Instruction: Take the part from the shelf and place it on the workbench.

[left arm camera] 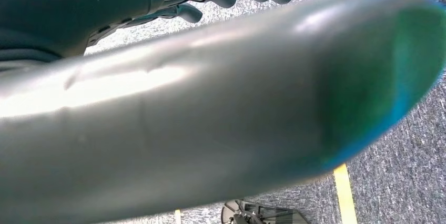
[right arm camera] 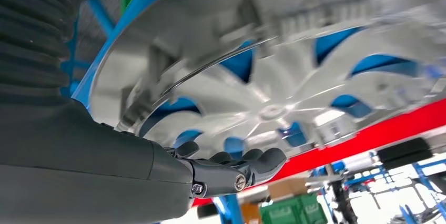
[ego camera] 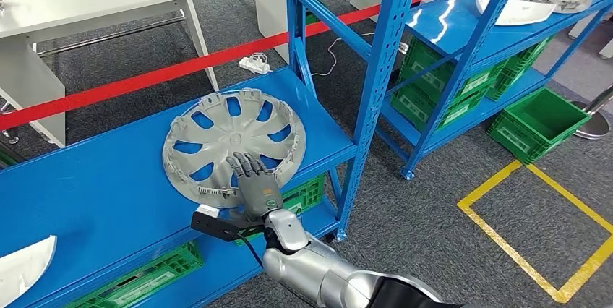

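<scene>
Right robot hand [ego camera: 253,181] on hubcap [ego camera: 233,142], blue shelf post [ego camera: 376,84] nr

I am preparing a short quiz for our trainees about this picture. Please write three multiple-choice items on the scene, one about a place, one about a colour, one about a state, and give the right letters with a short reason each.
1. Where does the round silver-grey plastic wheel cover lie?
A. on the blue metal shelf board
B. on the grey carpet floor
C. in a green crate

2. What colour is the barrier tape stretched behind the shelf?
A. yellow
B. red
C. white

3. What is the right hand doing?
A. hanging by the robot's side
B. resting with fingers spread on the wheel cover's near rim
C. holding the wheel cover high in the air

Answers:
1 A: the head view shows the cover flat on the blue board.
2 B: the band is plainly red.
3 B: the fingers lie over the rim while the cover sits on the board.
</scene>
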### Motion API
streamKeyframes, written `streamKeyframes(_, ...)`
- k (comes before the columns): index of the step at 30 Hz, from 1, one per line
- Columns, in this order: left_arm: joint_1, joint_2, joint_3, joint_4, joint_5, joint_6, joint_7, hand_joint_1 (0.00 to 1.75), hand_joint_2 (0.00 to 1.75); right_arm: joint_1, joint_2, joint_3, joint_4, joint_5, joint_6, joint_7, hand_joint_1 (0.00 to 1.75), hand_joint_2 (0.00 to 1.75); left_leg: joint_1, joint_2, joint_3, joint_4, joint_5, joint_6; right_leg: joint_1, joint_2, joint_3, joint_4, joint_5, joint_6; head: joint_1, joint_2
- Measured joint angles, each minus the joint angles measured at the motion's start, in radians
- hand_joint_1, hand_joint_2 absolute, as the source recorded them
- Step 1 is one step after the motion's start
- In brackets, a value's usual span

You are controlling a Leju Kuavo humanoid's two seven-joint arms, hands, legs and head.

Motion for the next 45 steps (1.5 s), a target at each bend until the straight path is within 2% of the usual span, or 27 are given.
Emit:
streamKeyframes(7,0.008,0.001,0.02,0.0,0.019,0.004,0.008,0.0,0.0,0.007,-0.068,-0.035,-0.036,0.076,0.048,0.041,0.0,1.75,0.0,-0.001,0.0,0.0,0.0,0.0,0.0,-0.001,0.0,0.0,0.0,0.0,0.0,0.0)
streamKeyframes(14,0.012,0.001,0.044,0.0,0.039,0.019,-0.001,0.0,0.0,0.011,-0.102,-0.111,-0.051,0.086,0.122,-0.012,0.01,1.75,0.0,0.0,0.001,0.0,0.0,0.0,0.0,-0.001,0.001,0.0,0.0,0.001,0.0,0.0)
streamKeyframes(15,0.012,0.001,0.046,0.0,0.041,0.02,-0.005,0.0,0.0,0.011,-0.104,-0.119,-0.05,0.086,0.128,-0.023,0.11,1.75,0.0,-0.001,0.001,0.0,0.0,0.0,0.0,-0.001,0.001,0.0,0.0,0.001,0.0,0.0)
streamKeyframes(16,0.012,0.001,0.048,0.0,0.043,0.022,-0.01,0.0,0.0,0.011,-0.107,-0.126,-0.047,0.085,0.133,-0.034,0.45,1.75,0.0,0.0,0.001,0.0,0.0,0.0,0.0,-0.001,0.001,0.0,0.0,0.001,0.0,0.0)
streamKeyframes(18,0.012,0.001,0.052,0.0,0.045,0.025,-0.017,0.0,0.0,0.011,-0.11,-0.141,-0.039,0.081,0.142,-0.056,1.32,1.75,0.0,0.0,0.001,0.0,0.0,0.0,0.0,-0.001,0.001,0.0,0.0,0.001,0.0,0.0)
streamKeyframes(19,0.012,0.001,0.054,0.0,0.046,0.027,-0.02,0.0,0.0,0.011,-0.112,-0.147,-0.034,0.079,0.146,-0.068,1.65,1.75,0.0,0.0,0.001,0.0,0.0,0.0,0.0,-0.001,0.001,0.0,0.001,0.001,0.0,0.0)
streamKeyframes(20,0.012,0.001,0.056,0.0,0.046,0.029,-0.021,0.0,0.0,0.01,-0.113,-0.152,-0.03,0.077,0.149,-0.08,1.75,1.75,0.0,0.0,0.001,0.0,0.0,0.0,0.0,-0.001,0.001,0.0,0.001,0.001,0.0,0.0)
streamKeyframes(31,0.011,0.001,0.066,0.001,0.045,0.036,-0.012,0.0,0.0,-0.002,-0.124,-0.174,0.005,0.068,0.184,-0.176,1.75,1.75,0.0,0.003,0.012,0.0,-0.002,0.001,0.0,0.002,0.01,-0.001,-0.003,0.003,0.0,0.0)
streamKeyframes(38,0.012,0.001,0.068,0.001,0.042,0.039,-0.001,0.0,0.0,-0.016,-0.127,-0.182,0.031,0.064,0.198,-0.202,1.75,1.75,0.0,0.004,0.013,-0.001,0.0,0.002,0.0,0.002,0.011,-0.001,0.002,0.007,0.0,0.0)
streamKeyframes(45,0.012,0.001,0.069,0.002,0.03,0.029,-0.011,0.0,0.0,-0.02,-0.128,-0.183,0.042,0.068,0.2,-0.227,1.75,1.75,0.0,0.004,0.013,0.0,0.0,0.002,0.0,0.003,0.011,-0.001,0.001,0.007,0.0,0.0)
